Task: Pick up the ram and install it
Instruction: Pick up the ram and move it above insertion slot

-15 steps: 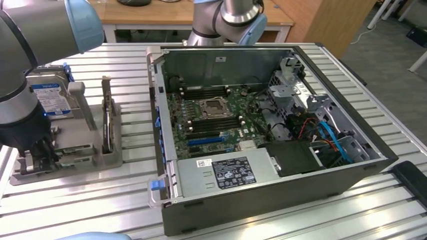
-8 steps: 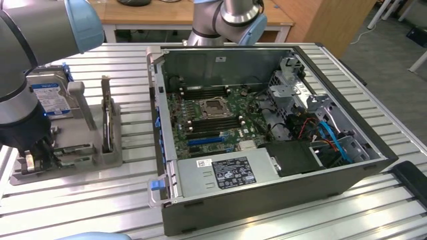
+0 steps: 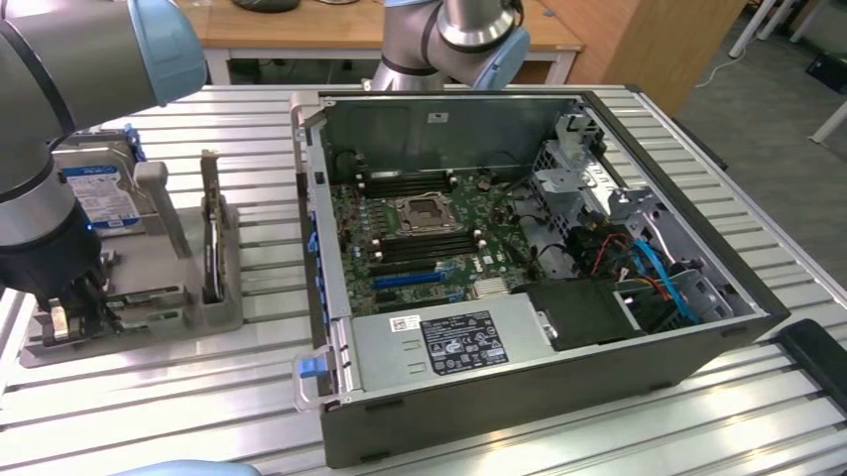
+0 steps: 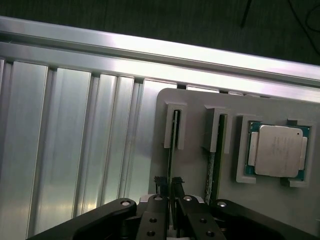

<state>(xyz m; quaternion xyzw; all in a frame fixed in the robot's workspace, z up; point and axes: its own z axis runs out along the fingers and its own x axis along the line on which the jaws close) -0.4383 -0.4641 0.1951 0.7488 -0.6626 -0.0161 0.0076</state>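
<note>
On a slatted table [image 3: 185, 402] near a wooden desk [image 3: 317, 35], jaws pinch the ram [image 4: 170, 155]

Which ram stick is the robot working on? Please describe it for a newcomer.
Beside the open computer case sits a grey tray. Two thin sticks stand on edge in its slots. The ram stick is the one between the fingers, farther from the square silver processor.

You had bright, even room light. Strong white glare washed the ribbed silver aluminium table [image 4: 65, 150] in the wrist view; the black metal gripper [image 4: 169, 184] sat dim, and the open black computer case [image 3: 530, 407] held soft shadows.
</note>
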